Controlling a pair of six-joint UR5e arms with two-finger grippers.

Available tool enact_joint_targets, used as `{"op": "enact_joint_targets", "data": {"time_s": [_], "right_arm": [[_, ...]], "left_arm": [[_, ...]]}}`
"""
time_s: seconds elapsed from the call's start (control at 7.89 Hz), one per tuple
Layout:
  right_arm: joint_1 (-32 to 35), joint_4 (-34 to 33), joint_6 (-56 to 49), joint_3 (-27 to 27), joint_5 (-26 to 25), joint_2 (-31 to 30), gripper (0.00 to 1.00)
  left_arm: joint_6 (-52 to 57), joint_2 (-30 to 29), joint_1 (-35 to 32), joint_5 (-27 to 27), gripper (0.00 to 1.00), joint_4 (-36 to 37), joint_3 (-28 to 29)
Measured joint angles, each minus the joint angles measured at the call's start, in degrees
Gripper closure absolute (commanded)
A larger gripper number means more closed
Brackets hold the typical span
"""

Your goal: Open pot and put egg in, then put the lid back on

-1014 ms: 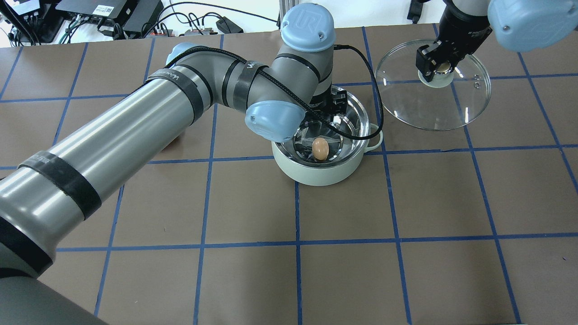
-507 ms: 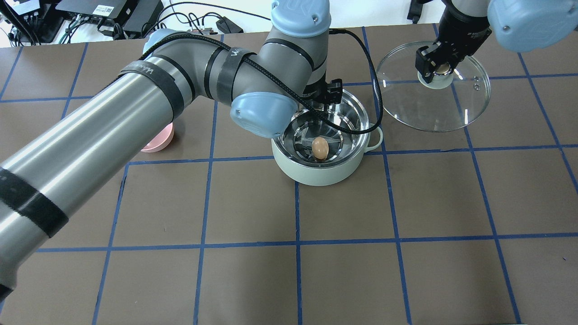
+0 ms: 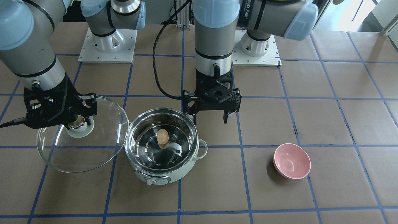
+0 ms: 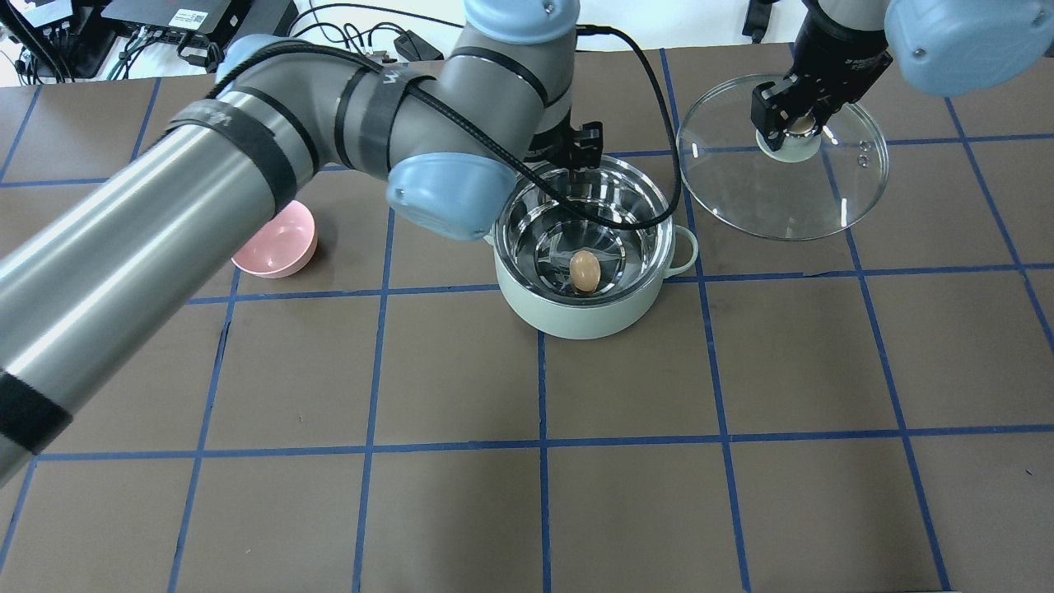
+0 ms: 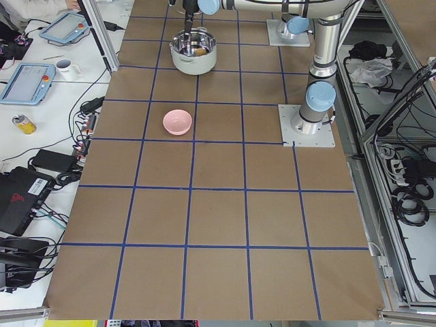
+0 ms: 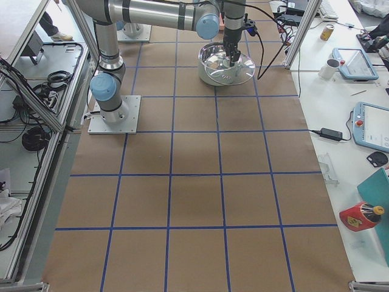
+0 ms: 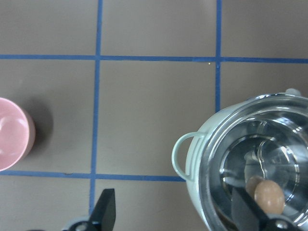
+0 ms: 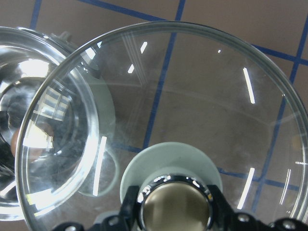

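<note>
Pot (image 4: 576,319): stands open on the desk (image 4: 461,502), in the half toward the operators' edge, about level with the gap between the two arm bases. Its control knob faces the operators' edge.

Egg (image 4: 585,270): lies on the steel floor of the pot, near the centre. No finger touches it. This part of the task reads as done.

Lid (image 4: 782,198): off the pot, toward the desk's right end, with its glass rim just beside the pot's rim. It hangs about level. It is well clear of the desk.

Right gripper (image 4: 792,123): clamped from above on the lid's knob (image 8: 174,211), one finger on each side. Gripping the knob keeps the fingers off the glass and leaves the lid ready to carry back.

Left gripper (image 3: 210,119): fingers spread wide, nothing between them. It hangs high above the pot's rim on the side toward the desk's left end, not over the centre of the opening. This leaves the way free for the lid.

Bowl (image 3: 292,161): pink and empty, well apart from the pot toward the desk's left end. It plays no part in closing the pot.

Step in hand: judged to be the start of replacing the lid.

Next move: centre the lid over the pot, then lower it until the rim seats all round.

Risk: a tilted lid may catch the pot's rim, shift the pot, or seat crooked.
</note>
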Motion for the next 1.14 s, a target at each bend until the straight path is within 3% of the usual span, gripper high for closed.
{"op": "enact_joint_targets", "data": {"time_s": [0.13,0.38,0.63,1.14], "right_arm": [[2.83,-1.11,4.09,0.02,0.03,0.28,1.0],[7.88,-2.46,11.56,0.03,0.04,1.06,1.0],[12.09,-4.76,17.97,-0.09,0.05,3.06,1.0],[17.38,-8.44,25.43,-0.13,0.08,7.5,1.0]], "left_arm": [[2.38,2.04,2.63,0.16,0.16,-2.75,-0.14],[5.29,5.21,8.01,0.18,0.57,-5.83,-0.22],[7.47,7.77,11.71,0.12,0.0,-9.62,-0.24],[12.5,11.26,16.08,-0.59,0.0,-14.07,0.09]]}}
